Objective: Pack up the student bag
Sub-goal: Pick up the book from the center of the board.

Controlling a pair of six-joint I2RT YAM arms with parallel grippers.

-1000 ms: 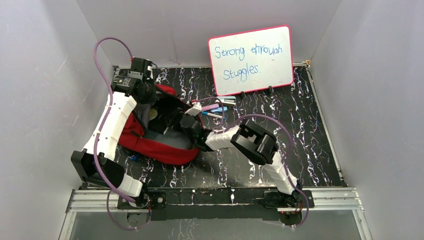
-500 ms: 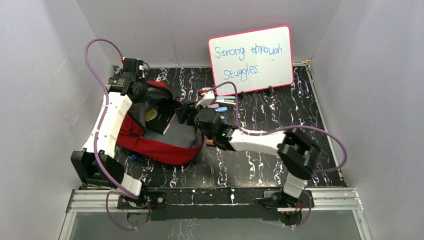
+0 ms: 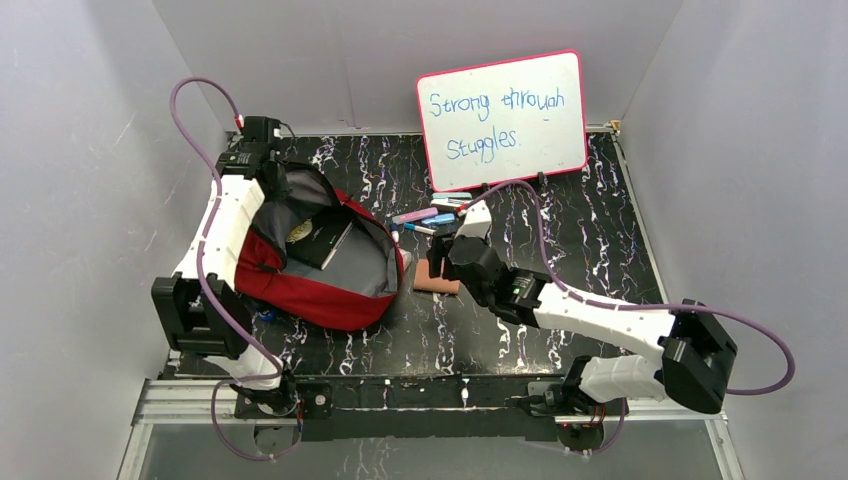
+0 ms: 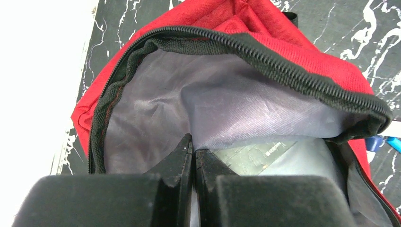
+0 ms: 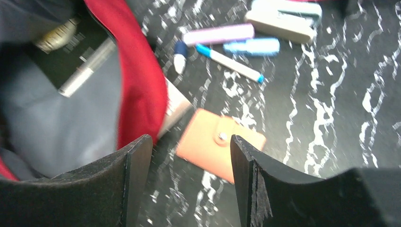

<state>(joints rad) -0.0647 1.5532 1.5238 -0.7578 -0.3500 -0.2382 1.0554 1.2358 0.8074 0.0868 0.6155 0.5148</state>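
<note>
Three views were logged. Seen from the top external camera, the student bag (image 3: pixel 320 285) lies on the left part of the bench (image 3: pixel 580 230), mouth open and facing up, grey lining exposed, with a dark flat book (image 3: pixel 322 243) inside. Only this view shows the whiteboard (image 3: pixel 502 118) propped at the far edge and both arms at once. The left wrist view alone shows the left jaws closely: they are pressed tight together inside the bag's mouth, and the grey lining appears to be pinched between the tips, with the black zipper rim arching above them. The right wrist view is blurred, but only there are the small items told apart: a tan wallet (image 5: pixel 220 142) with a snap, a pink marker (image 5: pixel 218 34), a blue marker (image 5: pixel 250 46) and a white pen (image 5: pixel 231 64) with a blue cap. The right jaws are spread wide with nothing held. They hang over the wallet, which is framed in the gap between them. The bag's red side is seen just left of the wallet, beside the left-hand finger. Contact between the wallet and the bag cannot be judged.
</note>
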